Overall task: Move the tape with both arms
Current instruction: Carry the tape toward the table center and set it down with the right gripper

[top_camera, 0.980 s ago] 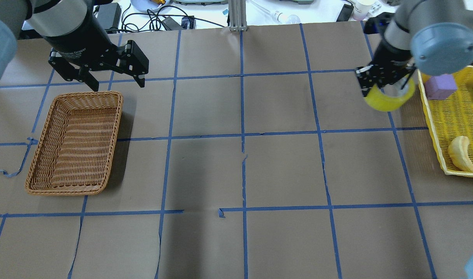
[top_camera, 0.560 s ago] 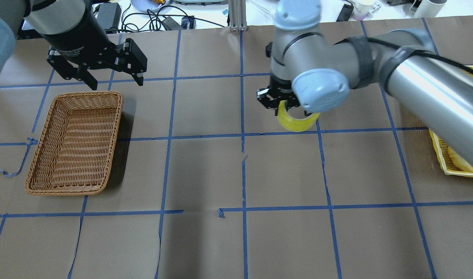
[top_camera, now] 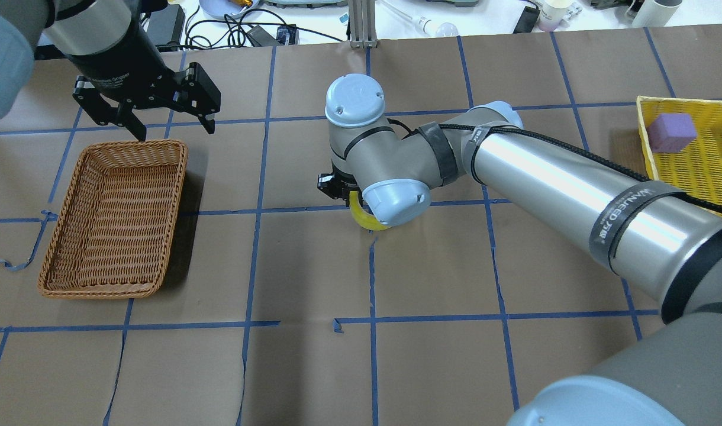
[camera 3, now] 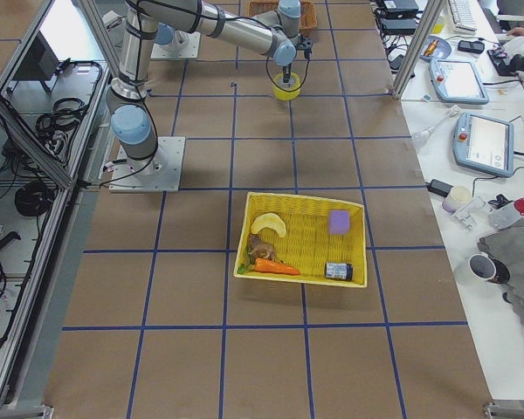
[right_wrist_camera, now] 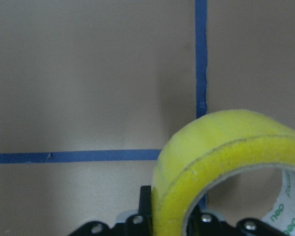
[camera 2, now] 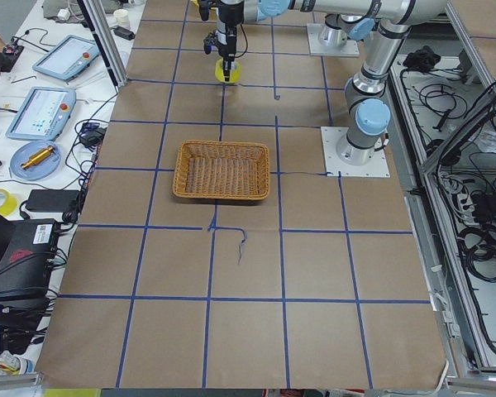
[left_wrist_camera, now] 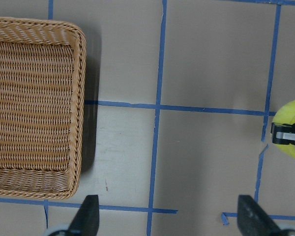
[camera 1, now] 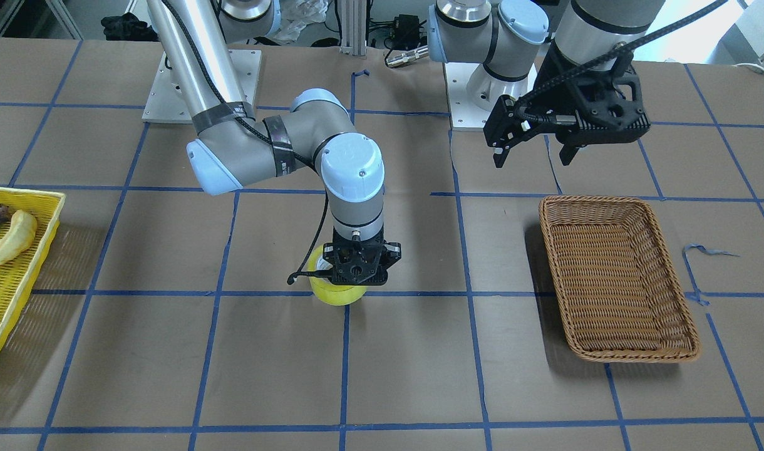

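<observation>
My right fingers (left_wrist_camera: 287, 136) clamp the tape (camera 1: 332, 293) just above the tabletop (camera 1: 419, 351); my left fingers (top_camera: 135, 124) hang spread. Next, I'd release it within their reach.

Both arms are brushed silver-grey tubes joined by rounded housings with light-blue caps. The right arm (top_camera: 544, 177) carries a black cable along its tube, strapped down by black bands. 1 band, toward 4 o'clock in the overhead view, bears white lettering. The left arm (camera 1: 607, 12) has a black collar near the wrist and a black cable looping down to its pincer. The left pincer (camera 1: 532, 161) is matt black and angular, with 2 slim fingers (left_wrist_camera: 88, 216) and white print ending in "Gripper" on its body. The right pincer (camera 1: 356, 275) is black too, dotted with small silver screws. Each base stands on a pale square plate (camera 1: 247, 75) on the desk.
</observation>
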